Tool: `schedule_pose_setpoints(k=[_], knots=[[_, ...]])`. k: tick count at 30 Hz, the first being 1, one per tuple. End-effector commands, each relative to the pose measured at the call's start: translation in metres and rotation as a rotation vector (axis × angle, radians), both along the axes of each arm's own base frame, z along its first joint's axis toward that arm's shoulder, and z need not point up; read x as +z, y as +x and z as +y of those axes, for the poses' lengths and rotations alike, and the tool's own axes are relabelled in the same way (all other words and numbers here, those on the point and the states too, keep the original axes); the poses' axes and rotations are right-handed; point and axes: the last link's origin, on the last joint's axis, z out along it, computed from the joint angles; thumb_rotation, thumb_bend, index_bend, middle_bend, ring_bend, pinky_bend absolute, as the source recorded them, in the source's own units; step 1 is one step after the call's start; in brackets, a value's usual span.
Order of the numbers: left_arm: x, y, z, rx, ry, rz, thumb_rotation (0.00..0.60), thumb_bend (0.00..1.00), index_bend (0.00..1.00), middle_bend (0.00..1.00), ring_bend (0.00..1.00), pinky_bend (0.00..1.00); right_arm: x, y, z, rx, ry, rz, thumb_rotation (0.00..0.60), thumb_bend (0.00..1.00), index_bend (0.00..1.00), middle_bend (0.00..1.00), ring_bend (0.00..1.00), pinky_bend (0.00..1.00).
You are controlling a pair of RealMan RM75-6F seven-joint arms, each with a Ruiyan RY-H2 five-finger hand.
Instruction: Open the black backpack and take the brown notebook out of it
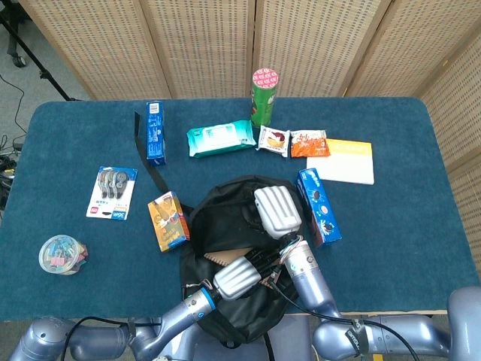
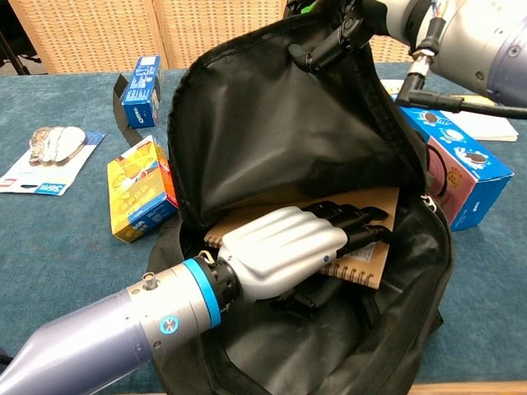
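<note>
The black backpack (image 2: 272,123) lies open near the table's front edge, its flap held up by the right hand (image 1: 276,210), whose fingers grip the top rim. Inside the opening sits the brown notebook (image 2: 362,267) (spiral-bound, a white barcode label partly showing). The left hand (image 2: 284,251) reaches into the bag and grips the notebook, fingers laid over its cover and the thumb under it. A yellow snack box (image 2: 140,189) stands just beside the bag.

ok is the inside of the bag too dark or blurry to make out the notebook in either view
Chest view: sharp and evenly lit, the brown notebook shows clearly under the left hand. Head view: the black backpack interior is dark, only a brown sliver visible.
</note>
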Motion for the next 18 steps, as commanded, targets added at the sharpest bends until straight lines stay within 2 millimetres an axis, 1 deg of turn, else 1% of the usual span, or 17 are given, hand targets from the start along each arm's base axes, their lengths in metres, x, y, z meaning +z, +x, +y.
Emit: schedule_pose_setpoints(k=[1, 4, 7, 10, 13, 15, 18], knots=[[0.0004, 0.0001, 0.0004, 0.003, 0.000, 0.000, 0.600, 0.77, 0.15, 0.00, 0.02, 0.08, 0.0002, -0.0002, 0.0000, -0.001, 0.000, 0.000, 0.600, 0.67, 0.65, 0.66, 0.54, 0.51], [0.0016, 0.0010, 0.0022, 0.005, 0.007, -0.003, 0.600, 0.77, 0.15, 0.00, 0.02, 0.09, 0.0007, 0.0001, 0.0000, 0.000, -0.001, 0.000, 0.600, 0.67, 0.65, 0.65, 0.54, 0.51], [0.0027, 0.0019, 0.0036, 0.009, 0.009, -0.008, 0.600, 0.77, 0.18, 0.00, 0.02, 0.09, 0.0015, 0.0005, -0.0001, 0.002, -0.004, 0.000, 0.600, 0.67, 0.65, 0.66, 0.54, 0.51], [0.0039, 0.0027, 0.0045, 0.011, 0.015, -0.014, 0.600, 0.77, 0.28, 0.07, 0.06, 0.12, 0.0024, 0.0007, -0.0006, 0.002, -0.008, 0.000, 0.600, 0.67, 0.65, 0.66, 0.54, 0.51], [0.0057, 0.0033, 0.0054, 0.013, 0.025, -0.028, 0.600, 0.76, 0.49, 0.26, 0.17, 0.22, 0.0030, -0.0002, -0.0016, 0.000, -0.012, 0.003, 0.600, 0.67, 0.65, 0.66, 0.54, 0.51], [0.0074, 0.0032, 0.0057, 0.012, 0.035, -0.043, 0.600, 0.75, 0.67, 0.40, 0.27, 0.31, 0.0033, -0.0016, -0.0027, -0.004, -0.016, 0.006, 0.600, 0.67, 0.65, 0.66, 0.54, 0.51], [0.0096, 0.0014, 0.0051, 0.014, 0.045, -0.069, 0.600, 0.74, 0.77, 0.48, 0.34, 0.40, 0.0034, -0.0043, -0.0047, -0.014, -0.020, 0.006, 0.600, 0.67, 0.65, 0.66, 0.54, 0.51]])
